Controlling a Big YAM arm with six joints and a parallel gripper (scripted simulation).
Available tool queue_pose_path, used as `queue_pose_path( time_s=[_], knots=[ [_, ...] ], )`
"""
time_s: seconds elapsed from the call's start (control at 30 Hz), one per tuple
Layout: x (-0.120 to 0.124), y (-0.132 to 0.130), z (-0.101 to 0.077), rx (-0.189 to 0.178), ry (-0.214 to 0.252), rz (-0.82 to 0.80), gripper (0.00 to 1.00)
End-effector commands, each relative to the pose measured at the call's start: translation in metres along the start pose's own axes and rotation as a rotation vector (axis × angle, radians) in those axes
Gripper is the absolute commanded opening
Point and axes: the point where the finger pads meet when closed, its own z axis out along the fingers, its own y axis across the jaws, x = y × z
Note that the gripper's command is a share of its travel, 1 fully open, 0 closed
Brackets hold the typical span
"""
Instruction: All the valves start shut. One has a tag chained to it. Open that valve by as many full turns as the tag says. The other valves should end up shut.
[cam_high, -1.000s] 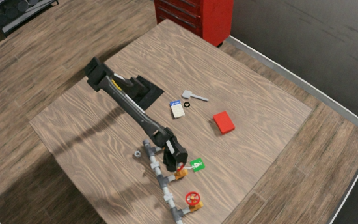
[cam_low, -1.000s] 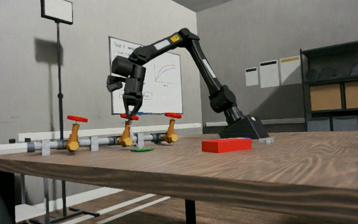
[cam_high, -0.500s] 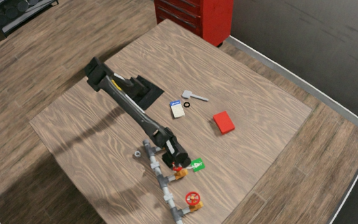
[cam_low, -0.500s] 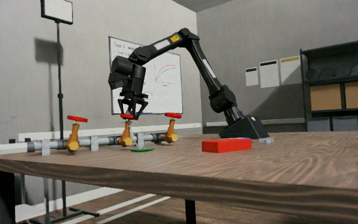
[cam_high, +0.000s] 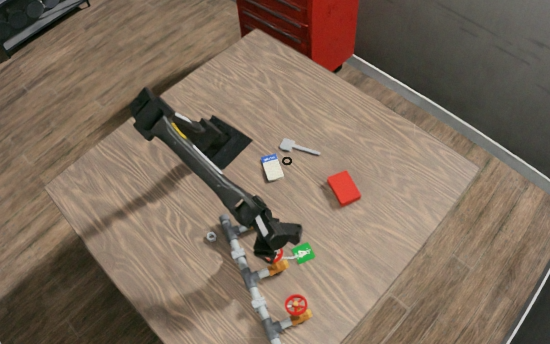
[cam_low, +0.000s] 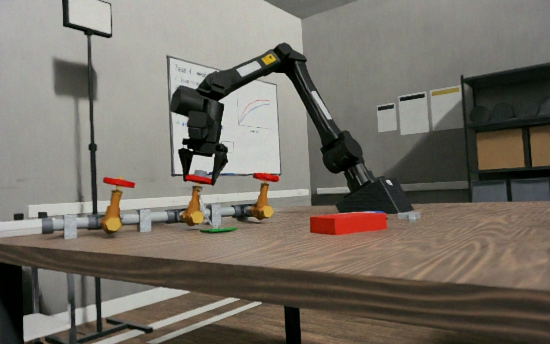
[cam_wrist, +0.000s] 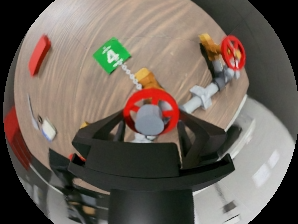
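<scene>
A grey pipe (cam_high: 245, 265) lies along the table's near edge with three brass valves, each with a red handwheel. My gripper (cam_low: 200, 176) comes straight down on the middle valve and is shut on its red handwheel (cam_wrist: 152, 111), which also shows in the side view (cam_low: 198, 178). In the overhead view the gripper (cam_high: 272, 252) covers most of that wheel. A green tag (cam_high: 303, 253) is chained to this middle valve and lies flat on the table beside it; it also shows in the wrist view (cam_wrist: 112, 55). The near valve (cam_high: 295, 312) and the far valve (cam_low: 265, 178) stand free.
A red block (cam_high: 344, 187), a small card (cam_high: 271, 167), a black ring (cam_high: 287, 161) and a grey key-like part (cam_high: 298, 146) lie mid-table. A grey nut (cam_high: 208, 235) lies left of the pipe. The arm's base (cam_high: 220, 137) stands at the table's far left.
</scene>
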Motion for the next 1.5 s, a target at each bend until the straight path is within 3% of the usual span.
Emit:
queue_pose_path(
  time_s=[0.0,0.27,0.33,0.37,1.03,1.07,1.47],
  knots=[
    [-0.0074,-0.0099,-0.0071,0.018,-0.017,-0.345,0.00],
    [-0.0074,-0.0098,-0.0070,0.021,-0.016,-0.729,0.00],
    [-0.0074,-0.0098,-0.0070,0.021,-0.016,-0.729,0.00],
    [-0.0073,-0.0097,-0.0070,0.022,-0.017,-0.837,0.00],
    [-0.0060,-0.0081,-0.0068,0.015,-0.014,-0.918,0.00],
    [-0.0060,-0.0081,-0.0068,0.015,-0.014,-0.918,1.00],
    [-0.0068,-0.0100,-0.0070,0.024,-0.013,-0.913,1.00]
  ],
)
